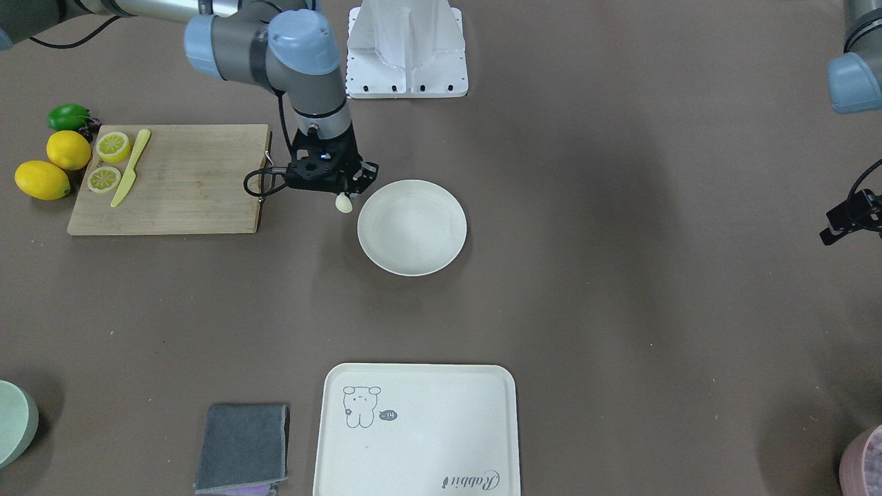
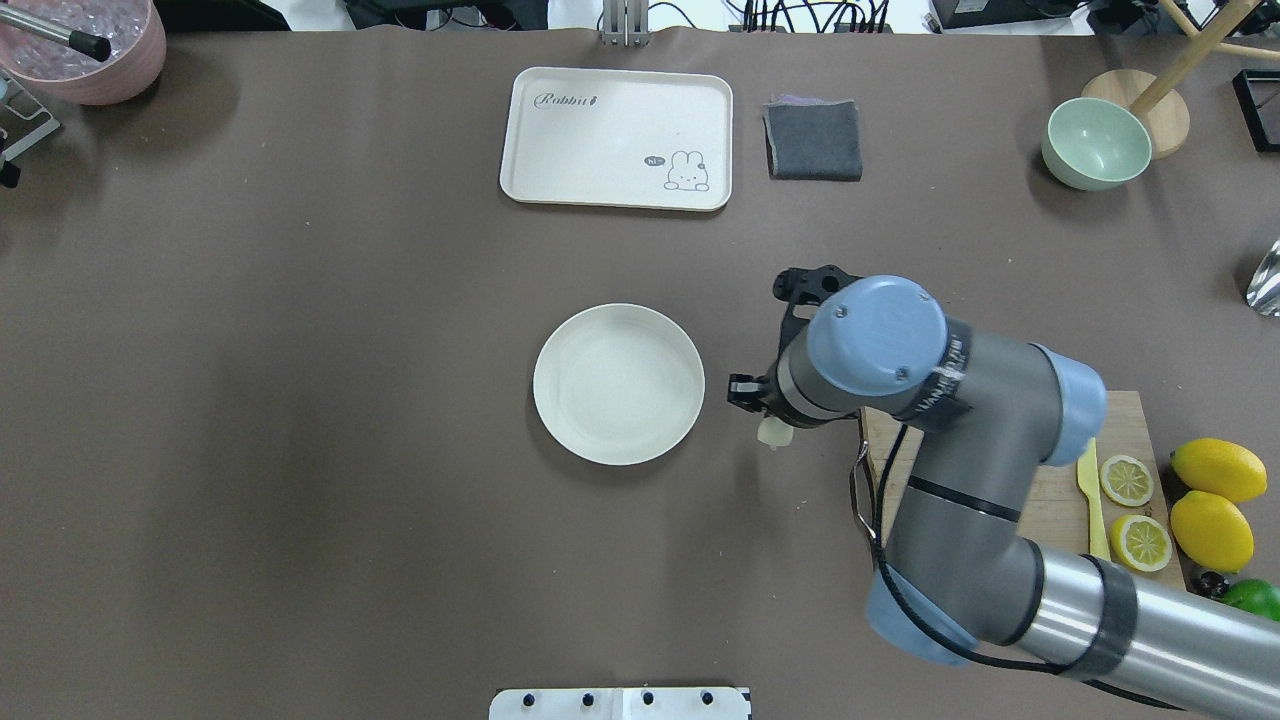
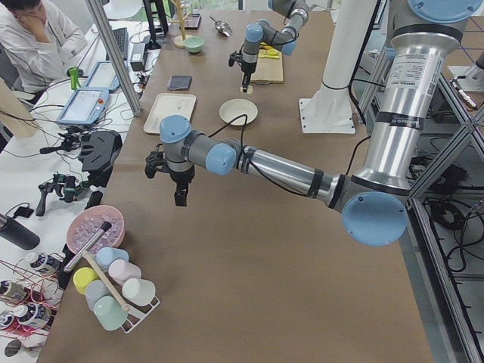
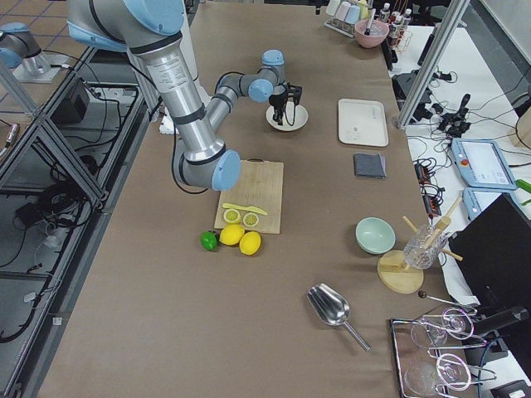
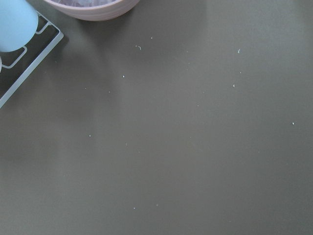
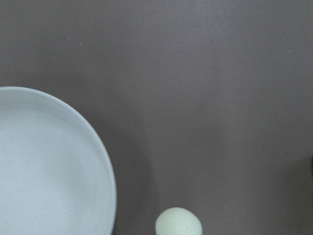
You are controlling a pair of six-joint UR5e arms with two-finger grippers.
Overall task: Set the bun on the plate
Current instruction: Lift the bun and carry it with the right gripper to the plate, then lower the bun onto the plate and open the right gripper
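Observation:
The bun (image 1: 343, 204), a small pale cream lump, hangs under my right gripper (image 1: 339, 193), which looks shut on it just above the table. It sits beside the rim of the round off-white plate (image 1: 412, 227), on the cutting-board side and not over the dish. The overhead view shows the bun (image 2: 773, 432) peeking from below the wrist, right of the plate (image 2: 618, 384). At the bottom edge of the right wrist view is the bun (image 6: 178, 223), with the plate (image 6: 49, 166) to its left. My left gripper (image 3: 181, 198) hovers far off near the cup rack; I cannot tell its state.
A wooden cutting board (image 1: 172, 179) with lemon halves (image 1: 112, 146) and a yellow knife (image 1: 131, 167) lies behind the right arm, whole lemons (image 1: 43, 179) beside it. A cream cartoon tray (image 1: 420, 427), grey cloth (image 1: 242, 446) and green bowl (image 2: 1095, 143) line the far side.

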